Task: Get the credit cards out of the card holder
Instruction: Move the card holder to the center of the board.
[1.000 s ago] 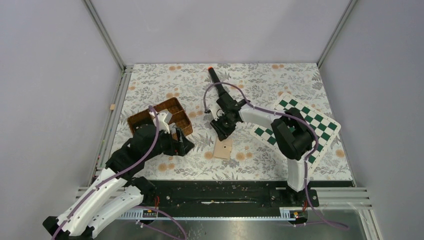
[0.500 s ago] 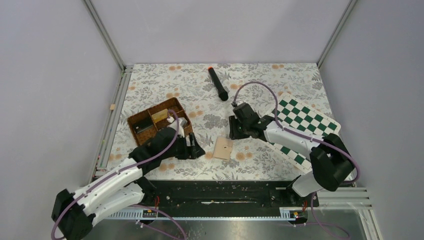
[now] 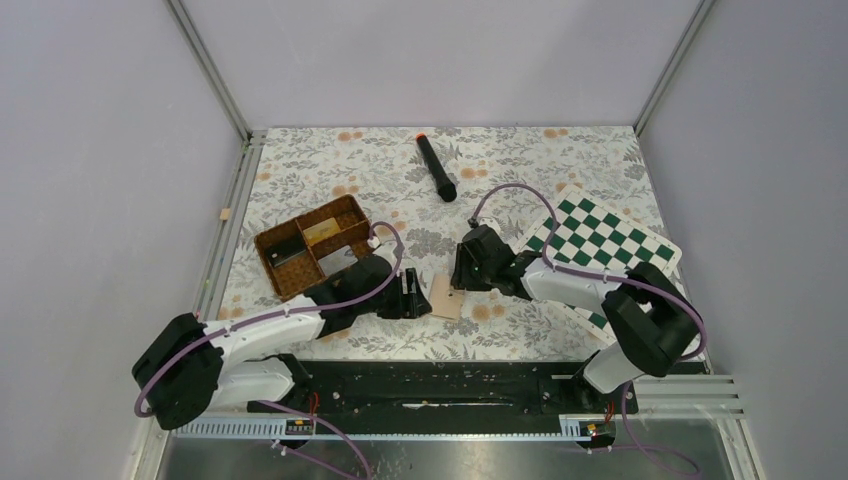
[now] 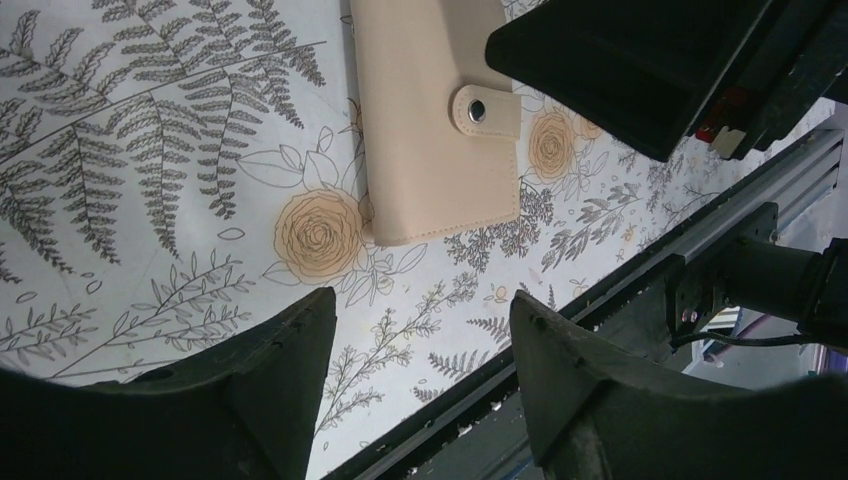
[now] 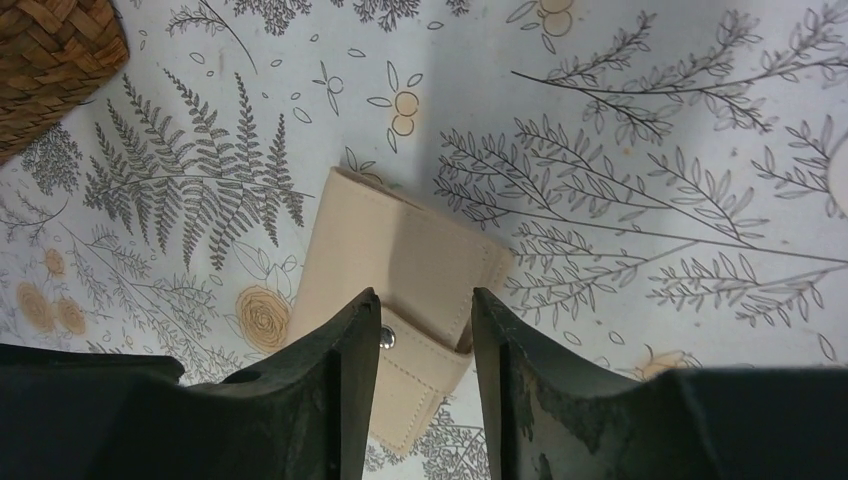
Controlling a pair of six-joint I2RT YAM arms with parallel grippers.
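Observation:
The card holder [image 3: 446,297] is a tan sleeve lying flat on the floral cloth, its snap strap [image 4: 485,108] closed. No credit card shows. My left gripper [image 3: 415,298] sits just left of it, open and empty; in the left wrist view [image 4: 420,310] the holder [image 4: 430,120] lies a little ahead of the fingertips. My right gripper [image 3: 462,272] is at the holder's far right edge. In the right wrist view it [image 5: 425,300] is open, low over the holder [image 5: 400,250], with a finger on each side of the strap.
A brown woven partitioned basket [image 3: 268,262] stands left of the holder, with a pale flat item and a dark item inside. A black stick with an orange tip [image 3: 435,168] lies at the back. A green-white chequered board [image 3: 600,235] lies at the right.
The left gripper moved right from the basket to the holder's left side. The right gripper stayed close to the holder's far edge.

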